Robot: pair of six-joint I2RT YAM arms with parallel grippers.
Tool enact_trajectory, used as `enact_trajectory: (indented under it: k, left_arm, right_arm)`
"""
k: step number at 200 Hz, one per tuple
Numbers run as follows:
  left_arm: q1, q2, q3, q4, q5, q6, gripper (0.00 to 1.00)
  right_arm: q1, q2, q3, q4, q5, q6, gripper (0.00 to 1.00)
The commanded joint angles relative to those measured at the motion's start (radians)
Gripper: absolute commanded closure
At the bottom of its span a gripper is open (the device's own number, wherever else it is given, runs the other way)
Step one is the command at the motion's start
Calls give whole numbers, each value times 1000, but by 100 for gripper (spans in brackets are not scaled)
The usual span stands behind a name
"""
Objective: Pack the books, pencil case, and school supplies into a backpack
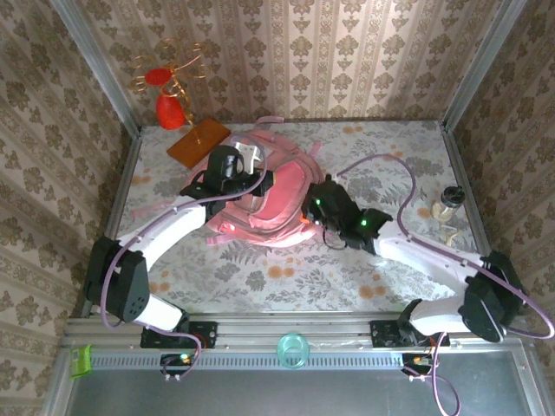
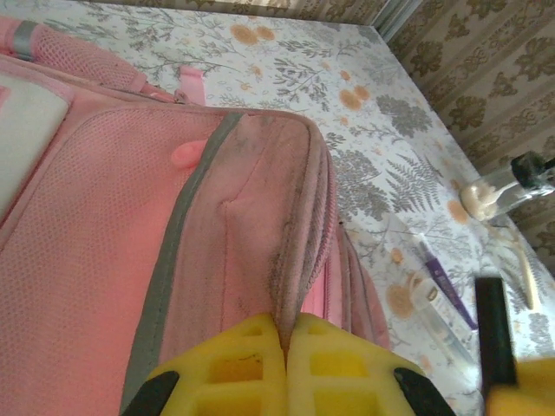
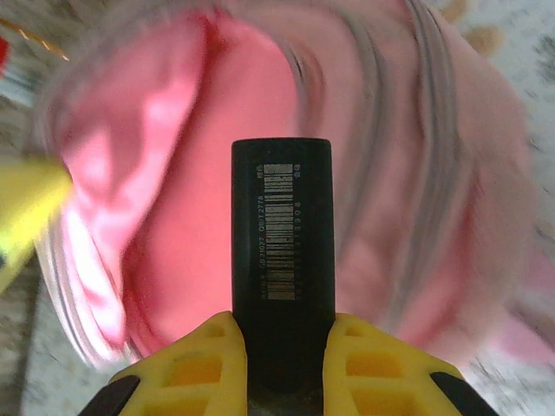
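Note:
The pink backpack (image 1: 269, 204) lies mid-table with its mouth held open. My left gripper (image 2: 286, 334) is shut on a fold of the backpack's (image 2: 130, 217) zip rim, with the fabric pinched between the yellow fingers. My right gripper (image 3: 284, 347) is shut on the black barrel of a marker (image 3: 282, 251) with a barcode. It holds the marker over the backpack's pink inside (image 3: 191, 225). In the top view the right gripper (image 1: 319, 206) is at the backpack's right edge. A slim clear stick (image 2: 434, 303) lies on the table to the right. The books and the pencil case are out of view.
An orange-brown board (image 1: 198, 141) with a gold wire stand and red pieces stands at the back left. A small glass bottle (image 1: 448, 201) and pale loose items sit near the right wall. A teal cup (image 1: 293, 349) rests on the front rail. Patterned walls close in three sides.

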State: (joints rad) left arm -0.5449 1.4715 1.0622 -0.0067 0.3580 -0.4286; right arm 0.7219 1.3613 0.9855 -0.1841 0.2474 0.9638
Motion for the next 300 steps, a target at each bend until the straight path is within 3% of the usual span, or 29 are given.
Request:
enact_trajectory:
  k: [1,40,88,112,126,147,190,217,246,275,300]
  left_arm:
    - [8,-58,63,102,81,-84,100]
    - [14,-51,117,108,110,-138,100]
    - [23,-46,166,92,122,-148,100]
    - [37,-47,166,95,122,-155,100]
    - [47,-47,168,94,124,-156,100]
    - [61,-43,167,92,128,-153,100]
    - [83,-42,129,117,129,-152,100]
    - [83,-36,82,150,130,-145,100]
    - [82,-28,52,175,119,-142,100]
    - [82,-20,43,186,119,-138,100]
    - [82,-17,37,190,125,-131,100]
  right_arm:
    - [-37,100,101,113,-115,-37,86]
    - [-71,255,201,182,-213,42,85]
    - [-82,396,280,276,-229,132,79]
    - [-82,464,351,285,-277,140,63]
    - [-82,454,339,292,-275,128,54]
    - [-85,404,288,296,-272,102,49]
    - [-120,196,123,191,-265,-38,49]
    - [-190,-1,-13,19,-205,-180,46]
    - [-318,-102,-96,-272,-12,-339,41]
    - [-556,-112,-178,-336,-38,-424,40]
    - [-679,-33,-193,-314,-77,-455,48]
